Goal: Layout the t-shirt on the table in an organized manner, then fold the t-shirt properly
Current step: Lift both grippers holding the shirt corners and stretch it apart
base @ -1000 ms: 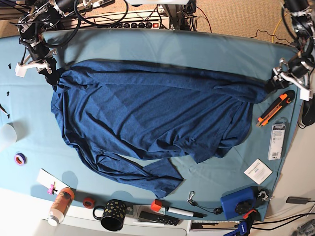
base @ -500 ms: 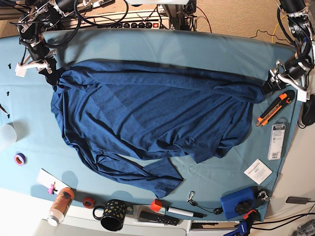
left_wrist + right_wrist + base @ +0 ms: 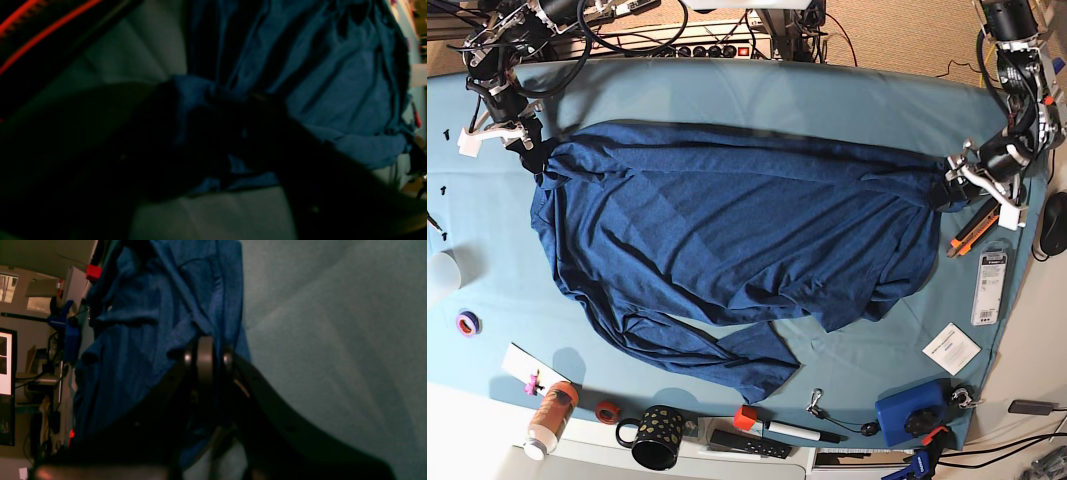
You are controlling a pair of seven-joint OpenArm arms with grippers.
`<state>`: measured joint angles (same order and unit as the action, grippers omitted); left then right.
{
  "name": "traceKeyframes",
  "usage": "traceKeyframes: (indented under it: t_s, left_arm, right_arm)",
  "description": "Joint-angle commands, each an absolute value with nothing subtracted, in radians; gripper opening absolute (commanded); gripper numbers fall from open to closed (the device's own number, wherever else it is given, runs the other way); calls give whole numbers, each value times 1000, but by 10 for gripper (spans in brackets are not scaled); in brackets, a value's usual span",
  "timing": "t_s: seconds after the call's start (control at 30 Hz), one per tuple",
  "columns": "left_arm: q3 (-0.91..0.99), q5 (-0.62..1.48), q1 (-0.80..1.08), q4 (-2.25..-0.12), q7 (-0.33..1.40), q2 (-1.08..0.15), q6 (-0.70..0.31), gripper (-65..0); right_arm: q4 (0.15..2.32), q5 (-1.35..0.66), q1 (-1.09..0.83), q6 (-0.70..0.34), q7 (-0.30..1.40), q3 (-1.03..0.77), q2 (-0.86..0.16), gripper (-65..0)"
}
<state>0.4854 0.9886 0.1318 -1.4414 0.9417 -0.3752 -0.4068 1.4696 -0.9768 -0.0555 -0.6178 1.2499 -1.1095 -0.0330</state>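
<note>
A black mug stood at the surface's edge, contents hidden. The right tool pinched the shirt; the left tool's grip was too dark to tell.

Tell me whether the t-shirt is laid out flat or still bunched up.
Spread but not flat. The t-shirt stretches across the table, with wrinkles throughout, and a twisted flap trails toward the near edge.
</note>
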Motion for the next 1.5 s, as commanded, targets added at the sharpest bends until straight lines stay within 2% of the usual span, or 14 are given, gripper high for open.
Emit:
traceKeyframes:
  t_s: [0.0, 0.07, 0.1, 0.23, 0.47, 0.57, 0.7, 0.87, 1.03, 1.13, 1.3, 1.47]
  left_arm:
    - [487, 986, 124, -1450, 947, -388, -401, -447]
    - [487, 983, 124, -1450, 950, -389, -402, -611]
    - [487, 973, 124, -1450, 950, -388, -405, -650]
    - [487, 957, 125, -1450, 954, -392, -443, -650]
    - [492, 973, 141, -1451, 973, -410, -447, -650]
    - [524, 988, 166, -1451, 977, -413, -448, -650]
    - [590, 1060, 208, -1451, 1016, -413, -498, -650]
    - [643, 1105, 268, -1451, 1032, -413, -499, -650]
    - [647, 1133, 307, -1451, 1056, -413, -500, -650]
    - [647, 1170, 319, -1451, 1079, -413, -537, -650]
    - [647, 1183, 322, -1451, 1101, -413, -545, -650]
    - [647, 1183, 322, -1451, 1101, -416, -544, -650]
  right_arm:
    - [1484, -1005, -50, -625, 1240, -1111, -49, -650]
    - [1484, -1005, -51, -625, 1240, -1111, -50, -650]
    - [1484, -1005, -51, -625, 1241, -1111, -50, -650]
    - [1484, -1015, -51, -626, 1251, -1111, -50, -650]
    - [1485, -1108, -67, -677, 1308, -1114, -50, -650]
    - [1485, -1110, -84, -677, 1308, -1114, -50, -650]
    - [1485, -1110, -107, -677, 1311, -1114, -50, -650]
    - [1486, -1135, -138, -677, 1338, -1114, -56, -650]
    - [1486, -1160, -187, -677, 1356, -1114, -87, -650]
    - [1486, -1163, -220, -677, 1359, -1118, -102, -650]
    - [1486, -1210, -239, -677, 1396, -1179, -108, -650]
    - [1486, -1219, -264, -677, 1396, -1213, -162, -650]
